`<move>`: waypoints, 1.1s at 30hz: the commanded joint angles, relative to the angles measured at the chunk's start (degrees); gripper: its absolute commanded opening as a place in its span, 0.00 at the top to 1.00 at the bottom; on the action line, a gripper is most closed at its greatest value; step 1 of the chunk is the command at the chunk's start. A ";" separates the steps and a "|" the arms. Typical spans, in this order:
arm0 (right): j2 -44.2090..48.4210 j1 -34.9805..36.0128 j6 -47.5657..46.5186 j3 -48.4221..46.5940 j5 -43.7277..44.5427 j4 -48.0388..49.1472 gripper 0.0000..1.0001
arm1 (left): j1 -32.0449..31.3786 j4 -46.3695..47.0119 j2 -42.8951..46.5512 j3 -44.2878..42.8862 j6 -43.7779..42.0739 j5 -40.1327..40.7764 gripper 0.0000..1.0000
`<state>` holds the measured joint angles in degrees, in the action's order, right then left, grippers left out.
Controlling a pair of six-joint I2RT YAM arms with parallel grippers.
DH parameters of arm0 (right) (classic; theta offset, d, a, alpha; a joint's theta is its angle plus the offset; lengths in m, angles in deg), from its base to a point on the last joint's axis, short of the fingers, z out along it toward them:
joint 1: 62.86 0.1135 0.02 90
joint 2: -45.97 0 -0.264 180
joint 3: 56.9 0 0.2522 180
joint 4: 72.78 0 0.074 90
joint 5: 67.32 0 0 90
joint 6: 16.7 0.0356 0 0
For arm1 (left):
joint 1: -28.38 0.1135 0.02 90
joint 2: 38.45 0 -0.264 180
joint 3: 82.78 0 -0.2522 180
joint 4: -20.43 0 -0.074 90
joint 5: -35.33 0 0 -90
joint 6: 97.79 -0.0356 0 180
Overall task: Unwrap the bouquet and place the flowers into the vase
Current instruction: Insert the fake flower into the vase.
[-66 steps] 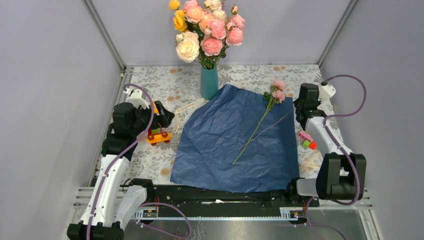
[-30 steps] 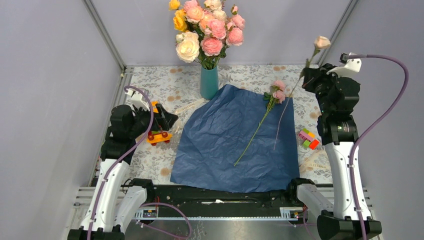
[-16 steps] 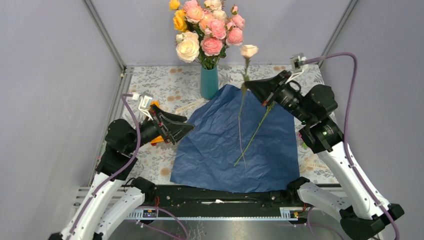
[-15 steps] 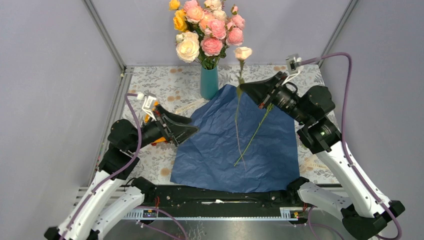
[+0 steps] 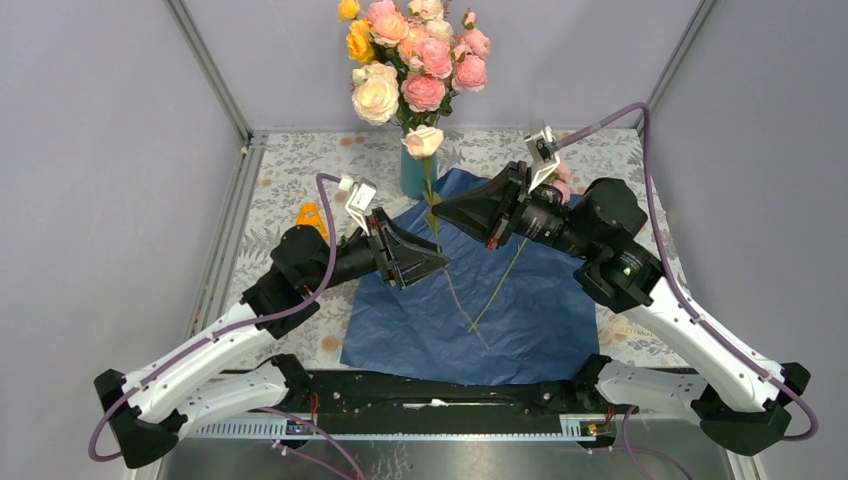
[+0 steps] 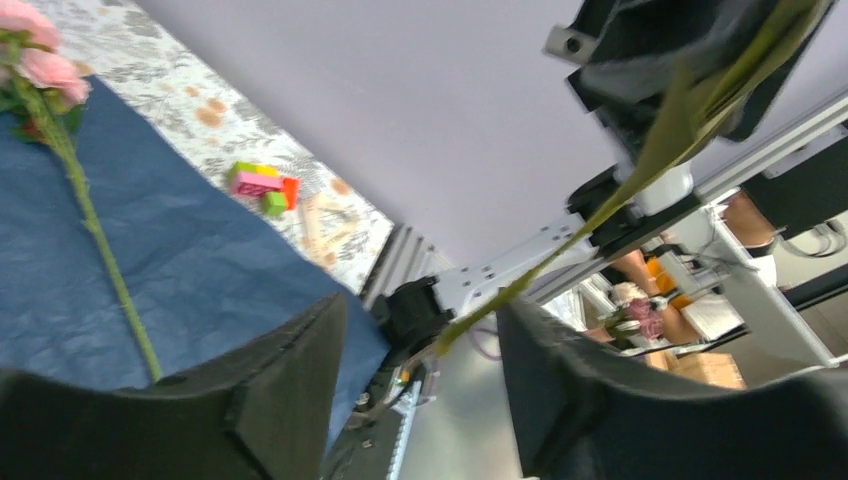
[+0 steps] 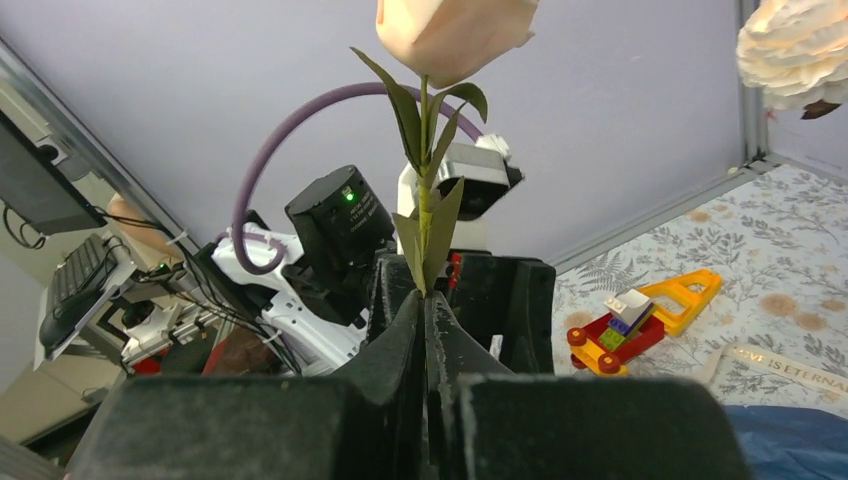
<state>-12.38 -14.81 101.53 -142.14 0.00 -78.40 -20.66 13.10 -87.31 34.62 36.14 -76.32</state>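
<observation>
thin-stemmed pale rosebud (image 5: pixel 423 141), now nearer the smooth tapered teal vase (image 5: pixel 408 178)

My gripper (image 7: pixel 424 305) pinches a thin green stem (image 7: pixel 424 215), held upright; pale peach rose (image 7: pixel 452 28) on top. Left arm (image 7: pixel 340 235) close behind. Block toy (image 7: pixel 640 322) on floral table (image 7: pixel 800 230), right.

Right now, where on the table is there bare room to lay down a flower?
Free: the near left part of the paper, away from the pink flowers; also the cloth at the far left, between the toy and the vase. Crowded: in front of the vase, where the left gripper and the right gripper meet around the rose.
</observation>
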 commanded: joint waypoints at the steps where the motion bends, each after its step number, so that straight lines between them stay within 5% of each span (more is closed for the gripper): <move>1: -0.44 1.40 -1.49 -2.86 -1.42 1.81 1.00 | -1.39 6.43 0.00 -3.72 -0.85 2.28 0.48; 11: -0.11 1.61 -3.62 -2.32 0.88 -1.86 1.00 | -2.88 7.12 0.73 -3.28 -2.81 1.63 1.00; 14: 0.14 1.59 -5.21 -2.33 2.70 -4.25 0.95 | -3.16 7.10 1.53 -2.92 -3.52 1.97 1.00; 18: 0.34 1.56 -6.85 -2.27 3.52 -6.64 0.61 | -3.17 7.03 2.89 -2.08 -4.13 3.00 1.00; 21: 0.34 1.61 -6.87 -1.96 3.15 -7.23 0.48 | -3.16 6.39 3.61 -1.96 -4.65 3.75 1.00; 33: -4.09 2.10 -5.29 -4.94 -3.16 -7.79 0.43 | -3.20 4.33 3.87 -2.31 -5.60 3.83 1.00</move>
<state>-15.40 -13.52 96.11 -143.82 -0.39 -86.77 -23.59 15.81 -83.92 33.66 31.70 -73.33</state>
